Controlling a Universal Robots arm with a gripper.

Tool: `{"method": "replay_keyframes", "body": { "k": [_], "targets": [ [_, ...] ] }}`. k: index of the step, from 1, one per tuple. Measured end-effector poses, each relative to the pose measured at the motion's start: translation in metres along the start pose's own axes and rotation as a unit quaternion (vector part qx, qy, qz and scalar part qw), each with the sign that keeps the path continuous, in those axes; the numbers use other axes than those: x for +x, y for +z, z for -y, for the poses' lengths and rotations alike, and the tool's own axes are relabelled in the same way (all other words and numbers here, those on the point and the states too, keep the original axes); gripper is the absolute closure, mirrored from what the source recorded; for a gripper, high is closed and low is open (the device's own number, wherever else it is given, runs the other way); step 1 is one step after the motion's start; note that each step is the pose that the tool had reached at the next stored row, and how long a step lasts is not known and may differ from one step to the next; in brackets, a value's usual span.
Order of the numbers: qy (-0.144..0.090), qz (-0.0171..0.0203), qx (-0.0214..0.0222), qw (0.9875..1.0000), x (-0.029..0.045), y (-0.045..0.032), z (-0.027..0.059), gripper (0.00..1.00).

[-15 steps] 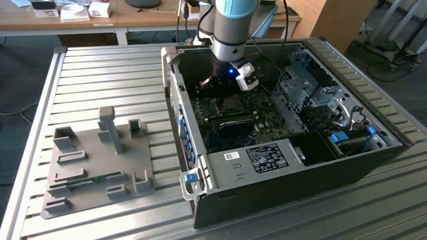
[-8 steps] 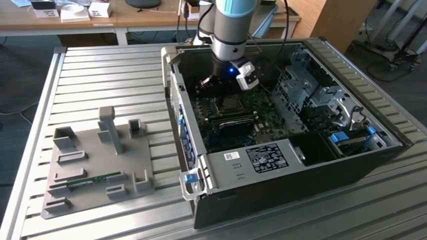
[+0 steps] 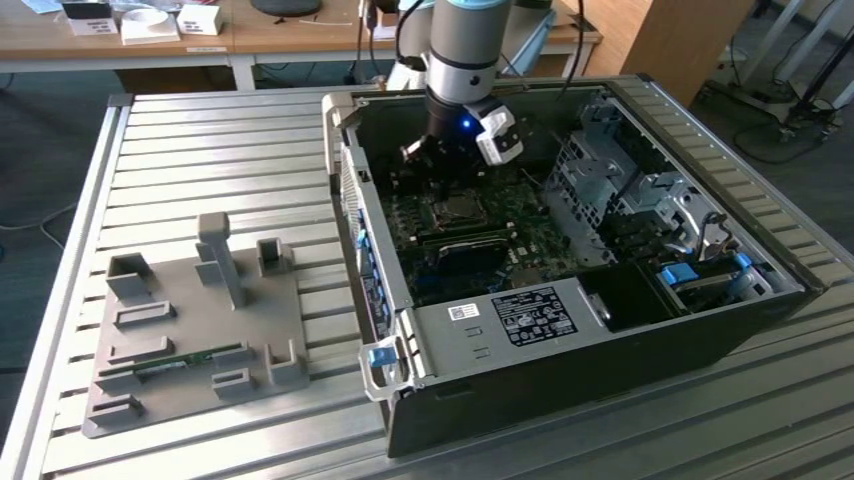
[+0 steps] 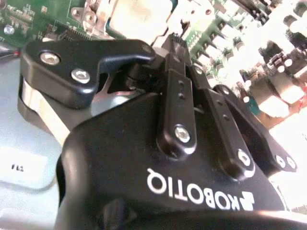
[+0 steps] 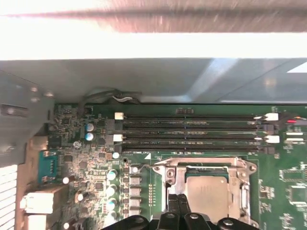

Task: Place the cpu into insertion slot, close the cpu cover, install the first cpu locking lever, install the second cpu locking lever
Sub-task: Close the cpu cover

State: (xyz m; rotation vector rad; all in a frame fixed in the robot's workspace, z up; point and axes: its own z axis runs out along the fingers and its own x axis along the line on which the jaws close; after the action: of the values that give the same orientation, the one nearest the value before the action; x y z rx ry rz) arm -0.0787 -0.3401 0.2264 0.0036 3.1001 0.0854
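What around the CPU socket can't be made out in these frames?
First wrist view: the silvery square cover frame and the grey square chip in its window are partly cut off by the picture edge and the black gripper.
Second wrist view: glare whitens the chip; the gripper hides its surroundings.
Exterior view: the dark square socket is too small for detail.

My open case (image 3: 561,390) lay on the slatted table (image 3: 200,150), right of centre in the exterior view. The grey fixture (image 3: 187,360) sat at lower left, apart from it. A wooden desk (image 3: 267,42) ran along the top. In the first wrist view, memory slots (image 5: 192,128) lay parallel.
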Motion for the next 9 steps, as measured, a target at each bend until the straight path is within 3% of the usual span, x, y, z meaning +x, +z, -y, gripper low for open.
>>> {"method": "replay_keyframes", "body": {
  "k": [2, 6, 9],
  "targets": [
    [0.0, -0.0001, 0.0001, 1.0, -0.0002, -0.0039, -0.0002, 0.89],
    [0.0, -0.0001, -0.0007, 1.0, -0.0004, -0.0038, -0.0002, 0.89],
    [0.0, -0.0001, -0.0011, 1.0, -0.0052, -0.0033, -0.0002, 0.89]
  ]
}}
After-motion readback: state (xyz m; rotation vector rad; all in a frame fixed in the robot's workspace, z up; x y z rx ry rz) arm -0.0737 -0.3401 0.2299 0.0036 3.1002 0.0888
